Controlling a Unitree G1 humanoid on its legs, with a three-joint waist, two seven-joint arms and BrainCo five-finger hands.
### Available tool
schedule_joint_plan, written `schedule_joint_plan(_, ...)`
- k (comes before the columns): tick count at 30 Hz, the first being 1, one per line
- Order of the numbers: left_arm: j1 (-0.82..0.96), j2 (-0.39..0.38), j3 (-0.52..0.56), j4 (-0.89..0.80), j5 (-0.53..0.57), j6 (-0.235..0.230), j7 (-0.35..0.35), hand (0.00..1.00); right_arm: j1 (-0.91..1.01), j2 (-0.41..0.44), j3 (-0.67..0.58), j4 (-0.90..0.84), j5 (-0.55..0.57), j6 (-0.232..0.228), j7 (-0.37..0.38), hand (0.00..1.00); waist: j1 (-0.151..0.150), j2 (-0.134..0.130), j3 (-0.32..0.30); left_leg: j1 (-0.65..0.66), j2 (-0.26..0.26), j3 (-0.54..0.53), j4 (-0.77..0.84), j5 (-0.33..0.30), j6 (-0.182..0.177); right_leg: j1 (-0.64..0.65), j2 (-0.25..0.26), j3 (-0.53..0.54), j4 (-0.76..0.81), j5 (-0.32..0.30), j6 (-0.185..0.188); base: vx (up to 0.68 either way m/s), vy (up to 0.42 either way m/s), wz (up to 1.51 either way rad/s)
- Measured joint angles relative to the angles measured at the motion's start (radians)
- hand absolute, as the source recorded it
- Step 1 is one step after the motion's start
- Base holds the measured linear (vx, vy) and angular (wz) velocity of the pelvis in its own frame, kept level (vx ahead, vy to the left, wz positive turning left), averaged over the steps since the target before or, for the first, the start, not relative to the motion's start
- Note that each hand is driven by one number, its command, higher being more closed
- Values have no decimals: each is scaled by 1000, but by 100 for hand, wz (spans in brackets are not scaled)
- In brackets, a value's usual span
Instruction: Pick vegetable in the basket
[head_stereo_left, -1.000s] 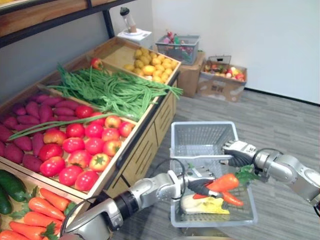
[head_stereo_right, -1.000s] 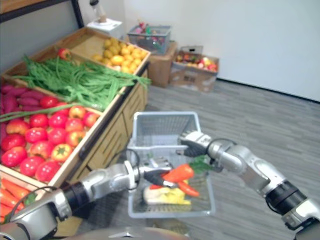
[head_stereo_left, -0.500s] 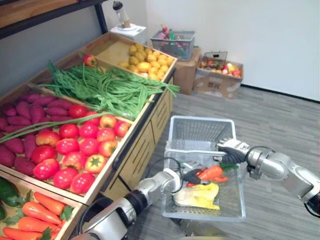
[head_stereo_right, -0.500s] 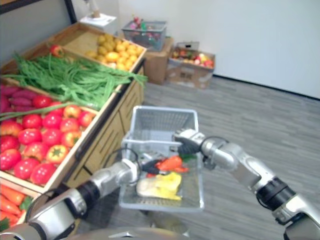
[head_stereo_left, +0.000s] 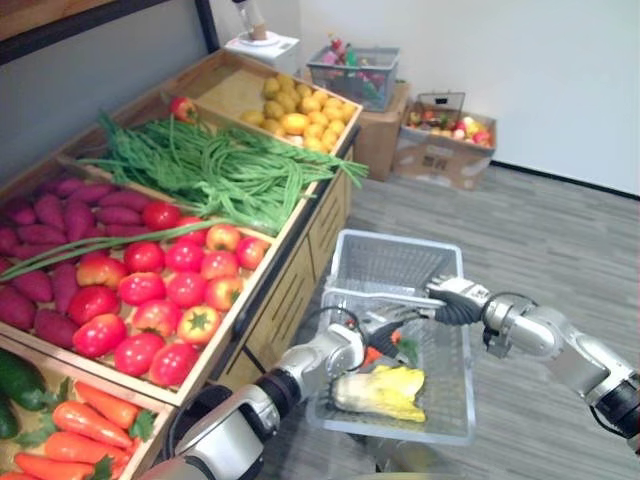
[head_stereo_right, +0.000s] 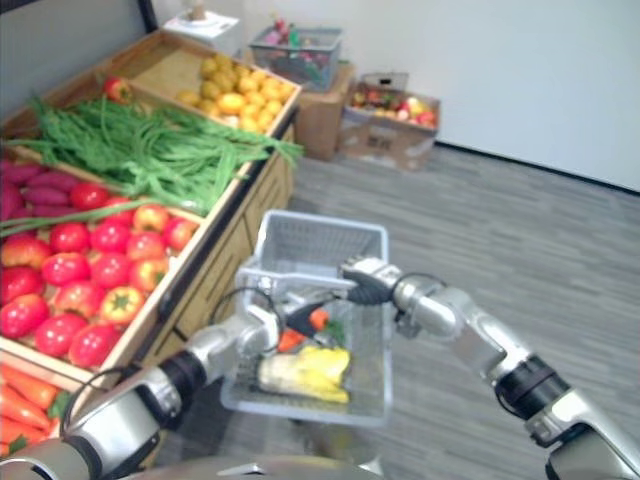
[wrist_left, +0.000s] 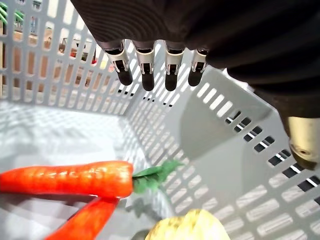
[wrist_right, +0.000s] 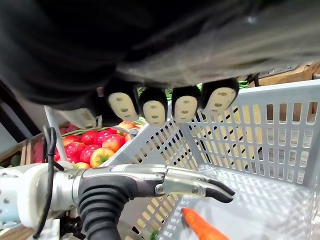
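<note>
Left hand, fingers straight and empty, inside basket, just above carrots lying crosswise to its fingers; right hand farther off, gripping basket.

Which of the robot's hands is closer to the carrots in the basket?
Left. The left hand hangs open inside the basket, just above the carrots. The right hand grips the basket's handle, farther off.

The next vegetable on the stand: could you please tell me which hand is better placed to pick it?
Left. The left hand is open and empty over the carrots, nearer the stand; the right hand is curled on the basket, holding it.
</note>
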Motion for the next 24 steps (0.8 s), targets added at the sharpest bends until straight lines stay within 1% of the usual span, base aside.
schedule_joint_plan(1,-5,5,-15,-55,-4,-2,-6,0,12,16,-21,17,-1,-2,1,100,2,-4,6,-15,0,-20,-3,0,0,-1,-10,-15,3,1,0,64,-74,43)
schedule_joint_plan(2,-9,9,-34,-110,-32,-8,-21,0,30,35,-57,38,-2,-2,3,100,10,-4,9,-17,-1,-39,-11,0,0,-1,-20,-29,3,1,0,53,-82,60)
schedule_joint_plan(3,-10,21,-59,-191,-69,-25,-36,0,57,57,-109,68,-7,-1,3,100,25,-4,11,-29,-9,-60,-28,0,0,1,-32,-48,3,1,0,17,-65,61)
schedule_joint_plan(4,-10,39,-81,-246,-86,-33,-55,0,80,74,-158,82,-10,1,2,100,29,-6,12,-37,-12,-81,-40,0,0,3,-44,-67,3,0,0,-23,-61,74)
schedule_joint_plan(5,-9,71,-108,-323,-125,-50,-78,0,109,90,-217,107,-11,8,2,100,36,-11,16,-48,-18,-111,-54,0,0,5,-60,-91,2,0,0,-57,-70,79)
schedule_joint_plan(6,-9,101,-125,-406,-162,-63,-96,0,150,118,-285,136,-11,14,1,100,50,-18,21,-54,-23,-138,-68,0,-1,12,-77,-116,0,0,0,-67,-71,77)
schedule_joint_plan(7,-9,118,-133,-451,-188,-68,-111,0,171,137,-318,155,-12,18,0,100,54,-19,20,-62,-23,-156,-72,0,-1,14,-88,-131,-1,0,0,-120,-95,82)
schedule_joint_plan(8,-7,152,-140,-542,-247,-84,-140,0,205,167,-370,197,-13,29,-3,100,60,-23,22,-78,-24,-199,-71,-1,-1,18,-108,-163,-1,-3,3,-115,-80,70)
schedule_joint_plan(9,-7,165,-143,-578,-280,-88,-154,0,220,177,-392,215,-13,37,-4,100,64,-23,22,-86,-24,-217,-69,-1,0,20,-119,-178,-2,-4,2,-140,-90,91)
schedule_joint_plan(10,-7,183,-149,-646,-347,-94,-182,0,259,204,-448,259,-31,50,-12,100,76,-23,22,-106,-25,-260,-68,-2,2,26,-142,-210,-5,-6,4,-109,-55,97)
schedule_joint_plan(11,-7,203,-163,-707,-415,-98,-200,0,289,241,-514,318,-53,64,-18,100,84,-23,22,-126,-25,-307,-67,-2,9,34,-167,-249,-9,-9,5,-104,-51,106)
schedule_joint_plan(12,-7,213,-171,-733,-443,-101,-205,0,301,258,-547,350,-56,72,-22,100,87,-23,21,-140,-25,-332,-65,-1,14,35,-179,-269,-11,-10,5,-95,-41,113)
schedule_joint_plan(13,-7,231,-186,-784,-495,-110,-223,0,325,286,-614,402,-85,94,-42,100,96,-23,21,-173,-25,-385,-57,-1,25,37,-206,-311,-19,-10,5,-71,-32,95)
schedule_joint_plan(14,-7,237,-191,-802,-521,-114,-227,0,338,301,-654,429,-90,104,-48,100,101,-23,21,-194,-24,-417,-49,-2,30,37,-220,-335,-22,-10,6,-84,-39,121)
schedule_joint_plan(15,-5,251,-198,-834,-554,-115,-232,0,359,337,-734,482,-90,129,-59,100,109,-23,21,-231,-22,-466,-37,-3,38,36,-244,-376,-26,-11,6,-81,-42,108)
schedule_joint_plan(17,-3,283,-198,-880,-599,-114,-233,0,389,403,-855,560,-89,167,-92,100,129,-22,21,-291,-20,-555,-15,2,52,42,-280,-450,-35,-10,7,-85,-43,119)
schedule_joint_plan(18,1,306,-196,-897,-622,-114,-232,0,401,435,-904,587,-87,177,-106,100,133,-21,20,-312,-20,-591,-9,4,57,49,-293,-480,-36,-11,8,-87,-29,121)
schedule_joint_plan(19,18,329,-181,-926,-630,-113,-229,0,418,476,-953,606,-86,187,-129,100,138,-21,20,-337,-20,-642,1,5,65,59,-310,-522,-36,-14,11,-74,-10,106)
schedule_joint_plan(20,33,346,-170,-945,-633,-113,-228,0,431,505,-989,620,-85,194,-136,100,142,-20,19,-352,-22,-673,5,5,70,67,-321,-551,-36,-17,11,-88,5,109)
schedule_joint_plan(21,47,364,-163,-963,-656,-113,-225,0,454,533,-1024,634,-82,197,-151,100,157,-20,19,-368,-31,-714,6,6,76,78,-338,-585,-34,-23,13,-58,21,89)
schedule_joint_plan(22,63,379,-151,-976,-664,-113,-224,0,459,545,-1042,647,-79,197,-158,100,158,-20,17,-381,-37,-736,6,7,79,83,-348,-605,-32,-27,17,-70,33,112)
schedule_joint_plan(23,106,391,-109,-1020,-667,-113,-218,0,474,572,-1082,669,-67,207,-173,100,162,-19,6,-413,-52,-786,5,14,92,86,-374,-652,-30,-32,19,-47,30,85)
schedule_joint_plan(24,114,395,-99,-1028,-667,-113,-218,0,477,576,-1089,673,-64,207,-174,100,164,-19,5,-419,-56,-801,5,15,94,88,-379,-662,-30,-33,20,-45,39,107)
